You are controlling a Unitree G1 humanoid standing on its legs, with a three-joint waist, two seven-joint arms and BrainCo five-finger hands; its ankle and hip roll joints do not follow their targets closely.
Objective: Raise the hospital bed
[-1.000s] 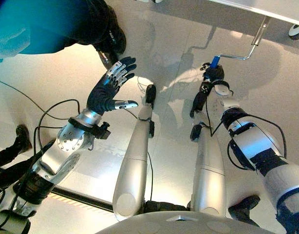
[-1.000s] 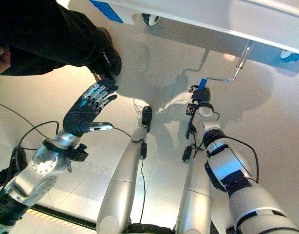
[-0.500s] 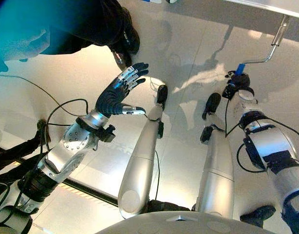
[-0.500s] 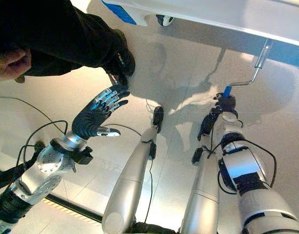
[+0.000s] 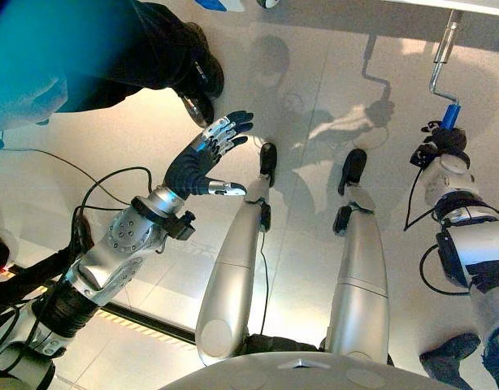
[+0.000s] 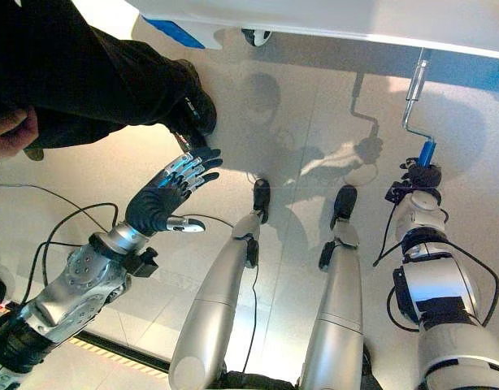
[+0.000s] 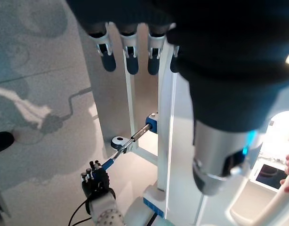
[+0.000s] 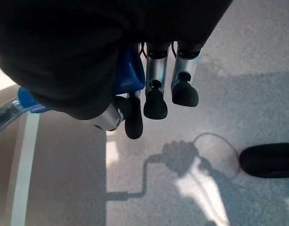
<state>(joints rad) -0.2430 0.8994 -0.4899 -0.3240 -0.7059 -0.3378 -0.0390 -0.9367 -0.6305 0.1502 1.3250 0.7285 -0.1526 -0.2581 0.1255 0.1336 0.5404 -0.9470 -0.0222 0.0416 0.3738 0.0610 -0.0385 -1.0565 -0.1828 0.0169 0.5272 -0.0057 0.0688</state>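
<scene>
Two hands: right hand (image 6: pixel 423 177) clamped on blue crank grip (image 6: pixel 427 152) to wind bed (image 6: pixel 331 16) up; left hand (image 5: pixel 202 158) spread, idle.

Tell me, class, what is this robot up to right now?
The robot's right hand is curled round the blue grip of the hospital bed's crank handle, which runs up to the white bed frame above it. Its left hand hangs open over the floor, touching nothing. A person in dark clothes stands close by on its left.
</scene>
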